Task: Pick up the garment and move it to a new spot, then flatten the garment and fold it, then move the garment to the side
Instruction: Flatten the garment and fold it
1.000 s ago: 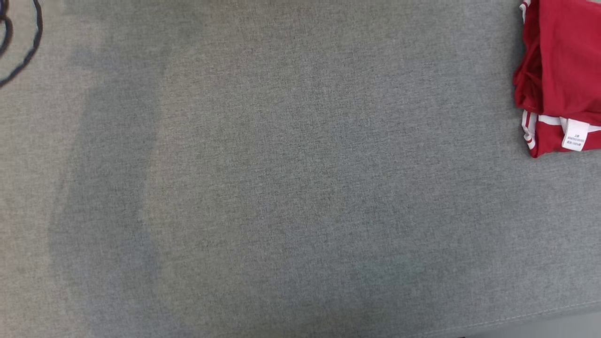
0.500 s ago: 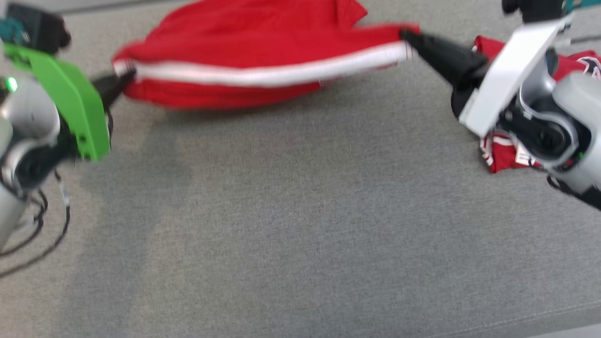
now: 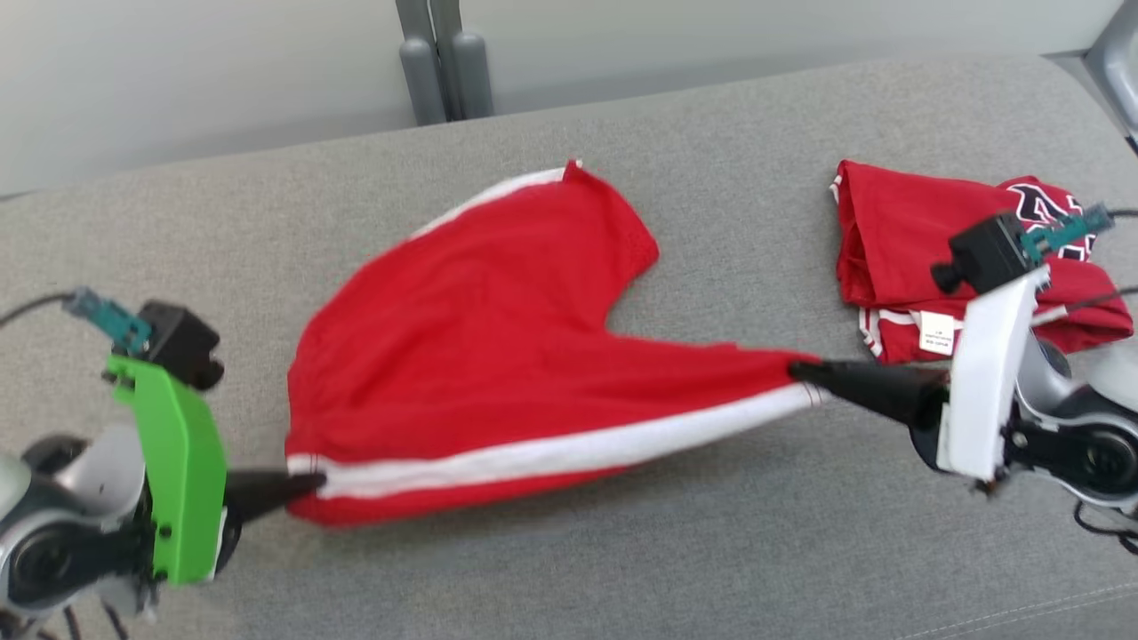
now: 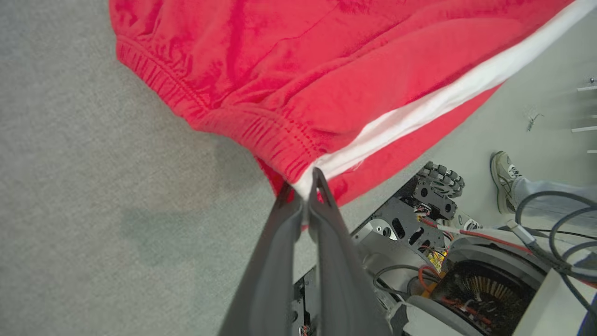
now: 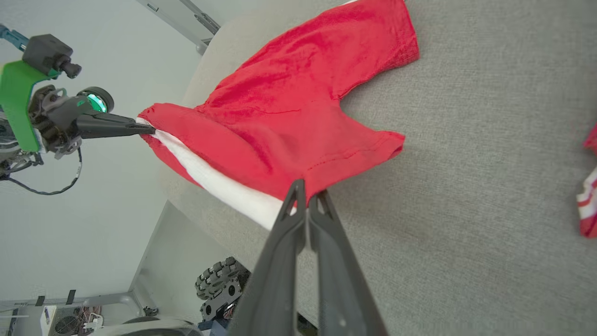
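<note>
The garment (image 3: pixel 498 347) is a pair of red shorts with a white side stripe, stretched between both arms over the grey cushion (image 3: pixel 711 551). My left gripper (image 3: pixel 316 483) is shut on its elastic waistband corner (image 4: pixel 298 168), at the stripe's end. My right gripper (image 3: pixel 800 372) is shut on the leg hem at the other end of the stripe (image 5: pixel 308 186). The near striped edge hangs taut and lifted; the far leg (image 3: pixel 578 213) trails on the cushion. In the right wrist view the left gripper (image 5: pixel 149 129) pinches the far corner.
A folded red garment (image 3: pixel 925 240) with white trim and a label lies at the right of the cushion, behind my right wrist. A grey post (image 3: pixel 440 62) stands beyond the far edge. The left wrist view catches the robot's base (image 4: pixel 447 242) and a person's shoe (image 4: pixel 503 177).
The head camera has swung up, so the whole scene sits lower in the picture. Both grippers keep their hold on the shorts, which now lie spread wider with the far leg on the cushion.
</note>
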`<state>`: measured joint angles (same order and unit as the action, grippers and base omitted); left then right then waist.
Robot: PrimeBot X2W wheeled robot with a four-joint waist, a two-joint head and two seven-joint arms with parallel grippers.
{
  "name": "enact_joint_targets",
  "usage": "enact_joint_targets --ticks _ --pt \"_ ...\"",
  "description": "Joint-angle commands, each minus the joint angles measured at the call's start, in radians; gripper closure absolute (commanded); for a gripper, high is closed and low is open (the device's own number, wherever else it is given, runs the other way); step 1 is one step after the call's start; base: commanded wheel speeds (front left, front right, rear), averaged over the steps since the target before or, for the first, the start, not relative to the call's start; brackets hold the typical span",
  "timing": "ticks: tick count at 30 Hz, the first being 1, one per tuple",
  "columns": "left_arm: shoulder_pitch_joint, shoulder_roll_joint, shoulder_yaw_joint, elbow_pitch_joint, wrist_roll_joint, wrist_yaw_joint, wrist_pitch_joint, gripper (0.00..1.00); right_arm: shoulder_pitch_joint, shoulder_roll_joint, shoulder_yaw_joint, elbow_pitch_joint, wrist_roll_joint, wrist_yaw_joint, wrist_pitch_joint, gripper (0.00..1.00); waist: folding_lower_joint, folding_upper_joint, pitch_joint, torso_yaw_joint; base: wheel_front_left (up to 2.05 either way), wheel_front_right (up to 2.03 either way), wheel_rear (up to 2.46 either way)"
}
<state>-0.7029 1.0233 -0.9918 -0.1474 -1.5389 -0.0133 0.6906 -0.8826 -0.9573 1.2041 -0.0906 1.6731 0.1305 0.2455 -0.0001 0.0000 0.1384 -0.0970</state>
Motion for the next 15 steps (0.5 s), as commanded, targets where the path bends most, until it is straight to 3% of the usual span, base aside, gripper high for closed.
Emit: enact_joint_targets --ticks 1,8,15 --pt "0.032 0.03 -0.002 -0.035 -0.024 0.014 0.01 1.0 0.025 -0.025 0.006 -0.027 0.021 0.001 0.008 1.0 0.0001 0.0 -0.021 -0.006 0.0 0.0 0.0" --pt "0.093 0.114 0.003 -0.168 -0.103 0.053 0.015 1.0 0.061 -0.138 0.035 -0.129 0.062 0.001 0.057 1.0 0.0001 0.0 -0.031 -0.006 0.0 0.0 0.0" --pt "0.055 0.1 0.01 -0.194 -0.124 0.068 0.057 1.0 -0.008 -0.165 0.037 -0.121 0.085 0.001 0.098 1.0 0.0001 0.0 0.014 0.017 0.0 0.0 0.0"
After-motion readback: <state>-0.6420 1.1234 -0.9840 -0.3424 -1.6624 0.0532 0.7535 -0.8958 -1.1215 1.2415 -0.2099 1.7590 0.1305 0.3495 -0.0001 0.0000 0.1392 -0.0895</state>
